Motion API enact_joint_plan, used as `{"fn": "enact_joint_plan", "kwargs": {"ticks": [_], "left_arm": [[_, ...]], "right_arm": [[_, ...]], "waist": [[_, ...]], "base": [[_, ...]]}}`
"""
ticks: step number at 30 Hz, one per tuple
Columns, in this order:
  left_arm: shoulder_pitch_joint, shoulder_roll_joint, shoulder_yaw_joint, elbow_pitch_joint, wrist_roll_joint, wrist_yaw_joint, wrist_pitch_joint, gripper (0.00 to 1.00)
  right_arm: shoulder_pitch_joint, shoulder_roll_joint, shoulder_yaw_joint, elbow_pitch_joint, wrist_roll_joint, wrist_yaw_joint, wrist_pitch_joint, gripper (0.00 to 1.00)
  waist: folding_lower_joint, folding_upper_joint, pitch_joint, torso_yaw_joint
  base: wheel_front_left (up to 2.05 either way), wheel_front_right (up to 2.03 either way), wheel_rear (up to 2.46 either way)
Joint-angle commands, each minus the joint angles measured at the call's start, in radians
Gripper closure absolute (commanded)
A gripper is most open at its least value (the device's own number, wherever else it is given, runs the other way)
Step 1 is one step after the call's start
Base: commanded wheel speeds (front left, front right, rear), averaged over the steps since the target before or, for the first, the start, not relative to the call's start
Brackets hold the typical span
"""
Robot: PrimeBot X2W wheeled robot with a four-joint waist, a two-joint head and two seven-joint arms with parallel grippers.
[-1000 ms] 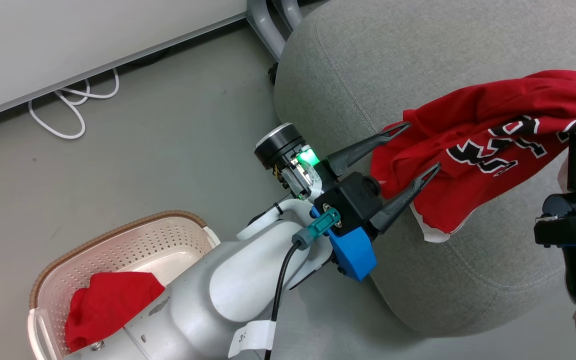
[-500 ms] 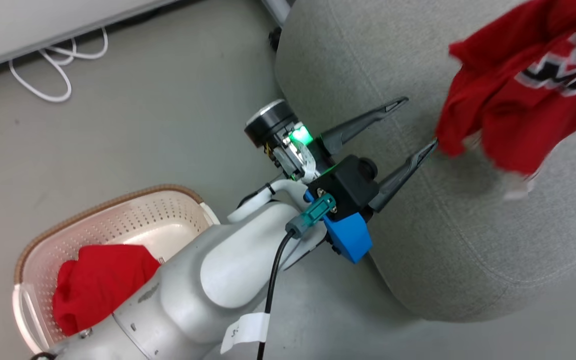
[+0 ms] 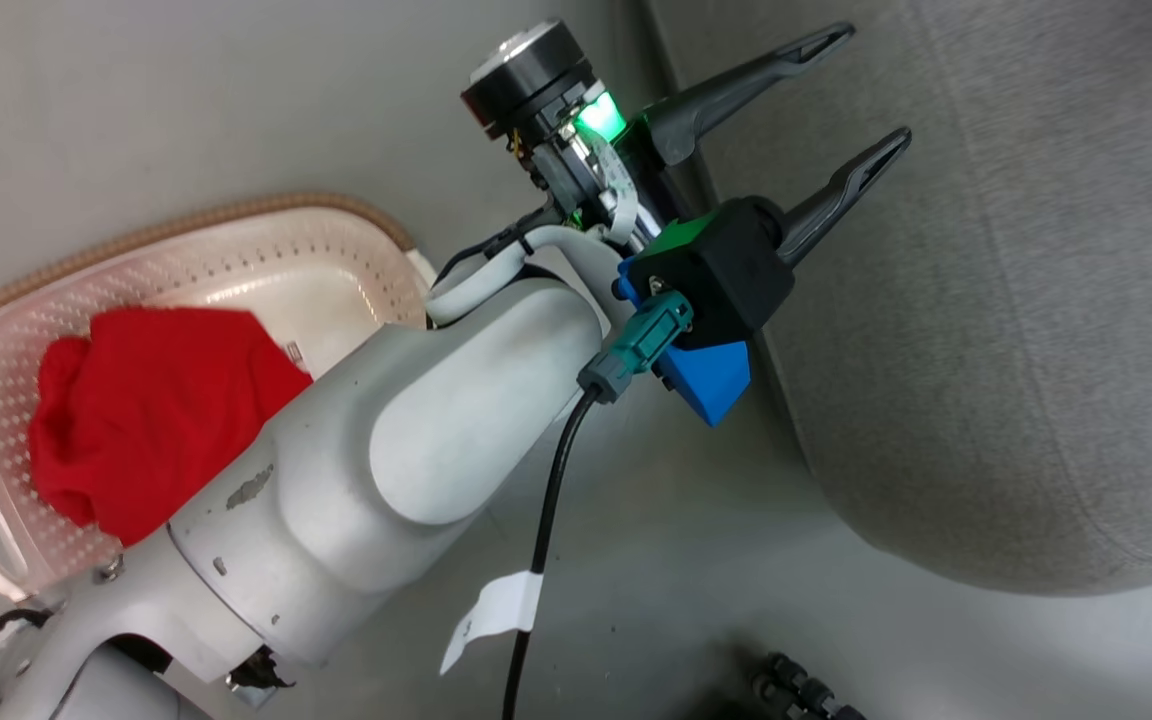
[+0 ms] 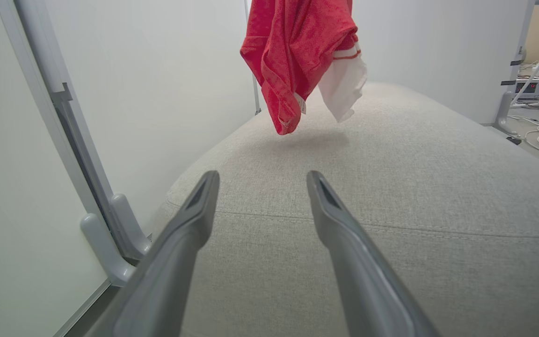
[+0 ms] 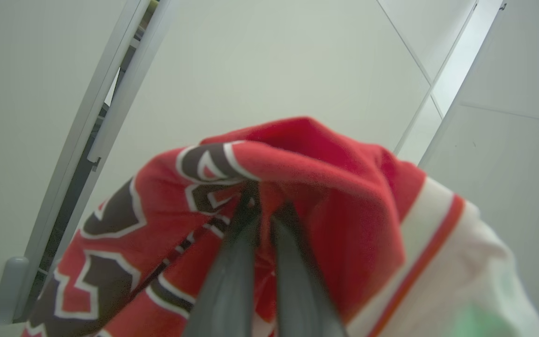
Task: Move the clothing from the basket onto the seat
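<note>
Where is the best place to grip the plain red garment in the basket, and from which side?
Pinch a raised fold of the plain red garment, coming from above: it lies crumpled in a heap, and the basket walls block the sides.

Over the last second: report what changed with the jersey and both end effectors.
The right end effector, shut on the jersey, has lifted it off the seat; it now hangs clear above. The head camera swung too. Unchanged: the left end effector open and empty, the plain red garment in the basket.
</note>
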Motion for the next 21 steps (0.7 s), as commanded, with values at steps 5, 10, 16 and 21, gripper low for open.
{"fn": "enact_joint_plan", "kwargs": {"ticks": [5, 10, 16, 21], "left_arm": [[-0.053, 0.009, -0.017, -0.008, 0.014, -0.005, 0.002, 0.0], [-0.064, 0.007, -0.021, -0.011, 0.014, -0.006, -0.002, 0.0], [-0.068, 0.004, -0.025, -0.014, 0.015, 0.003, -0.006, 0.0], [-0.06, 0.012, -0.025, -0.013, 0.01, 0.007, -0.008, 0.0]], "right_arm": [[-0.031, -0.02, 0.071, 0.151, -0.023, 0.0, -0.003, 1.0], [-0.03, 0.008, 0.13, 0.26, -0.025, 0.0, -0.003, 1.0], [-0.021, 0.046, 0.18, 0.377, -0.012, 0.0, -0.003, 1.0], [-0.006, 0.06, 0.192, 0.407, -0.004, 0.0, -0.003, 1.0]], "waist": [[-0.0002, 0.0, 0.134, 0.034], [-0.0002, 0.0, 0.155, 0.044], [-0.0002, 0.0, 0.166, 0.061], [-0.0002, 0.0, 0.16, 0.065]], "base": [[0.0, 0.0, 0.0], [0.0, 0.0, 0.0], [0.0, 0.0, 0.0], [0.0, 0.0, 0.0]]}}
